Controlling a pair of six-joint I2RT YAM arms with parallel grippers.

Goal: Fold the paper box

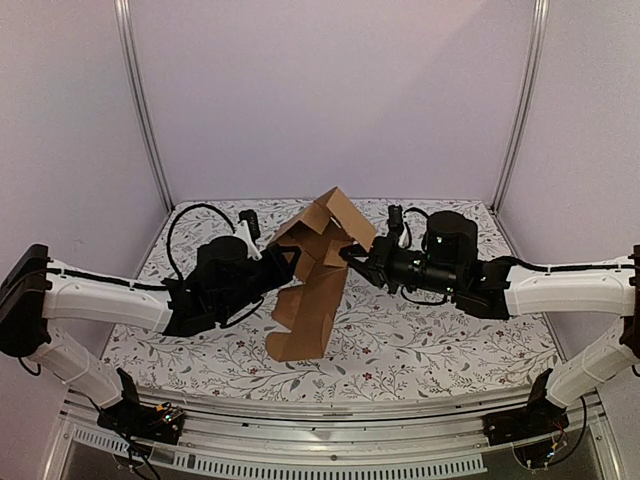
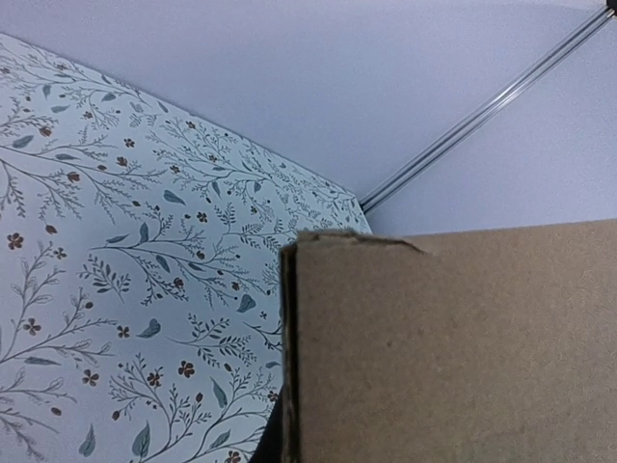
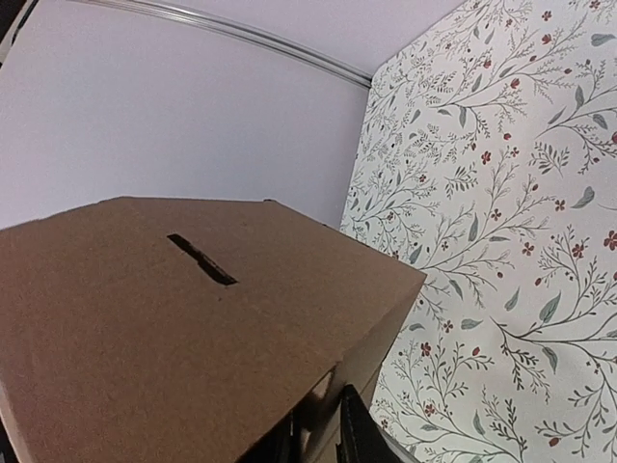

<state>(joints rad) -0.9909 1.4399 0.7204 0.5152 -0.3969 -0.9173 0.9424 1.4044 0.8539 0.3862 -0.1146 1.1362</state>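
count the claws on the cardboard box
2. The left claw grips the paper box from its left; the right claw is at its right side, a cardboard edge between its fingers. Contact is partly hidden.

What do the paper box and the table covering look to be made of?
The paper box: plain brown cardboard, matte, fibrous cut edge, die-cut slot. The table covering: seemingly printed cloth or vinyl, floral pattern; which is unclear.

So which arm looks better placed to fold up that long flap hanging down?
Probably the right. The left tool is shut on the left side of the paper box, anchoring it. The right tool sits at its right side, just above the hanging flap, though its grip is unclear.
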